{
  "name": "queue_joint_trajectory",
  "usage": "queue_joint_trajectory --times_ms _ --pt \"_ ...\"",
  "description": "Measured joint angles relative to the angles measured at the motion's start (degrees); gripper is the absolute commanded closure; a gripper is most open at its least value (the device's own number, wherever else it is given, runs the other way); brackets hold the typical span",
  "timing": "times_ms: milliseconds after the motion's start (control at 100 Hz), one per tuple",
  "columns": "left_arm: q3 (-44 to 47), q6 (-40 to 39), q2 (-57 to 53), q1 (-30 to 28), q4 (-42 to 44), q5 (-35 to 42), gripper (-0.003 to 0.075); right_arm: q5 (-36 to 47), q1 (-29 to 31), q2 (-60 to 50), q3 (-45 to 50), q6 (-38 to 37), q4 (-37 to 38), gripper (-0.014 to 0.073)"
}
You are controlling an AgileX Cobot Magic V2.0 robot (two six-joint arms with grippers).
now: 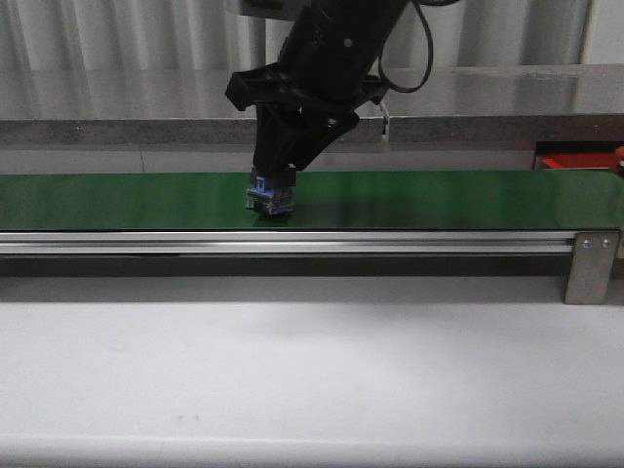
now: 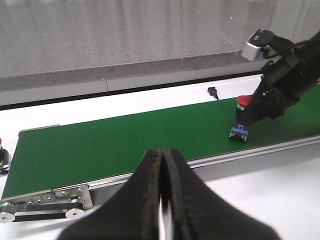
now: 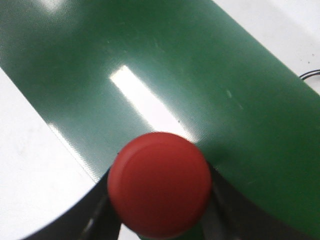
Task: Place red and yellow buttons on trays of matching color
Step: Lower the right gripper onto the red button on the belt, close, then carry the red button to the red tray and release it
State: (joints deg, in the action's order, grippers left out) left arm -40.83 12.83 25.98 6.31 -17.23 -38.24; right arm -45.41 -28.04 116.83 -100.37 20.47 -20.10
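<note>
Right gripper is down on the green conveyor belt, its fingers closed against both sides of the red button, which sits on the belt. Left gripper hangs over the white surface near the belt, jaws pressed together, empty.

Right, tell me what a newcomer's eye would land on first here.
The red button shows large in the right wrist view, sitting between the right gripper's fingers. In the front view that black arm reaches down onto the green conveyor belt, left of the belt's middle. The left gripper hangs shut over the white table near the belt's edge.
</note>
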Motion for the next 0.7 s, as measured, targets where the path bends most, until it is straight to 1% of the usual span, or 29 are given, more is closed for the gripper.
queue_joint_trajectory --times_ms 150,290,430,700 --pt "0.0 0.0 0.0 0.0 0.0 0.0 0.0741 -0.14 0.36 -2.68 0.0 0.0 0.0 0.0474" --pt "0.0 0.0 0.0 0.0 0.0 0.0 0.0741 -1.17 3.11 -6.39 0.0 -0.58 0.0 0.0474" --pt "0.0 0.0 0.0 0.0 0.0 0.0 0.0741 -3.49 8.36 -9.4 0.0 -1.26 0.0 0.0474" --pt "0.0 0.0 0.0 0.0 0.0 0.0 0.0741 -6.34 22.06 -12.3 0.0 -2.68 0.14 0.0474"
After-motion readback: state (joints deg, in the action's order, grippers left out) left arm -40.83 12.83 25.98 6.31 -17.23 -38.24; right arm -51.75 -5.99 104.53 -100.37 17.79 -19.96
